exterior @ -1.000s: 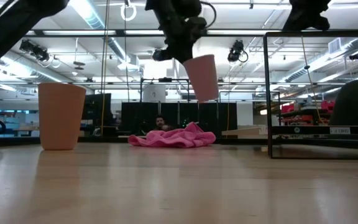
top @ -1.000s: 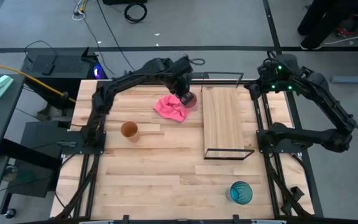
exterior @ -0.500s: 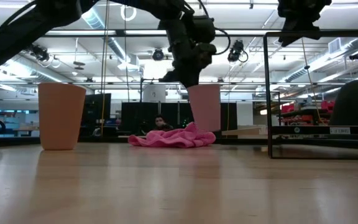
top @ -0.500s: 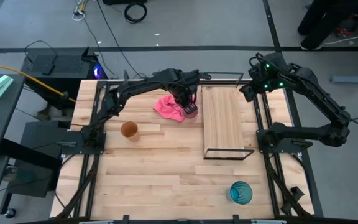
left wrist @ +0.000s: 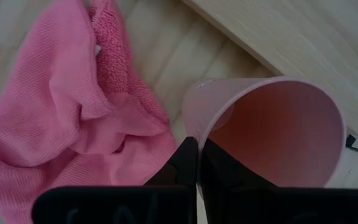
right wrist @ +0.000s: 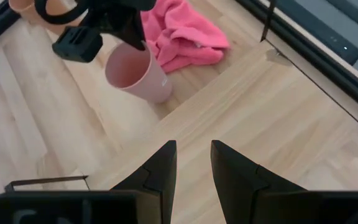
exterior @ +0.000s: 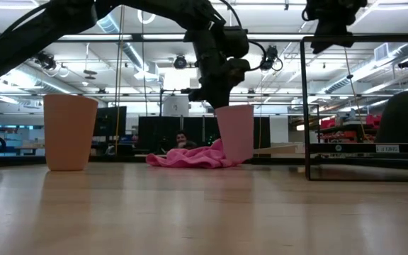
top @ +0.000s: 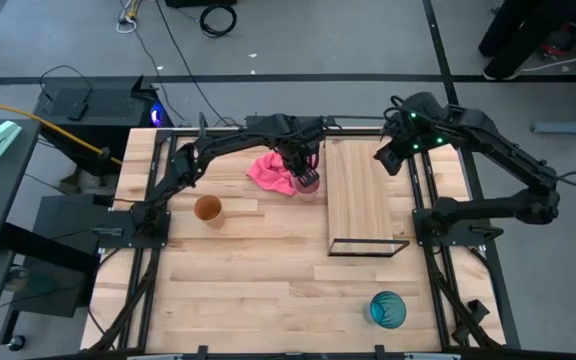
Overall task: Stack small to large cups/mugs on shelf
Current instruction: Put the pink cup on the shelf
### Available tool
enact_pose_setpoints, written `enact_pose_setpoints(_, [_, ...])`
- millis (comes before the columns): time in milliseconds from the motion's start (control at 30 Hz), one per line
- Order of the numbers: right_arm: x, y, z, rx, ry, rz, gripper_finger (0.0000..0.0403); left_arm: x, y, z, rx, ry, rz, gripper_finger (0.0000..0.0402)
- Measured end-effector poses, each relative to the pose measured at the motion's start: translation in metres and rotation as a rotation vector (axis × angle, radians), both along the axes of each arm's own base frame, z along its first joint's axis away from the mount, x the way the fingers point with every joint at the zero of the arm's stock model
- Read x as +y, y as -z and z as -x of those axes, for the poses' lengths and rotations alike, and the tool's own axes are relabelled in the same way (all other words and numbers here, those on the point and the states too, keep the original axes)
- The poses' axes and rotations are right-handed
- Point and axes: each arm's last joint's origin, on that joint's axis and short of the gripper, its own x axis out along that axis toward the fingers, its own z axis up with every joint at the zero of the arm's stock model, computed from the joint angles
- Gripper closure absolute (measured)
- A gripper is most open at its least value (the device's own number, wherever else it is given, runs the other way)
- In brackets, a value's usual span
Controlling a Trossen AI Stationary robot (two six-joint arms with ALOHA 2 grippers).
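Left jaws [left wrist: 197, 163] pinch pink cup's [left wrist: 272, 130] rim beside shelf [top: 360, 195] edge

No legible text, labels, brands or numbers in any view. Low view: small white tags on a rack [exterior: 363, 149] in the room beyond the far edge of the table carry marks too small to read. Cups, cloth, shelf and both arms bear no readable print.

Three cups [top: 308, 179] [top: 207, 208] [top: 388, 309], one shelf [top: 363, 195], one pink cloth [top: 271, 171].
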Motion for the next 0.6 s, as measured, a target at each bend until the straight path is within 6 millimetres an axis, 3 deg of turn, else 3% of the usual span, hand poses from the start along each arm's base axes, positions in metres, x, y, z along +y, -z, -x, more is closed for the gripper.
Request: enact_pose_setpoints(600, [0.006,0.007,-0.020,0.031,-0.074,-0.032,0.0295,-0.008,0.006,-0.002,0.036,0.015,0.013,0.0392])
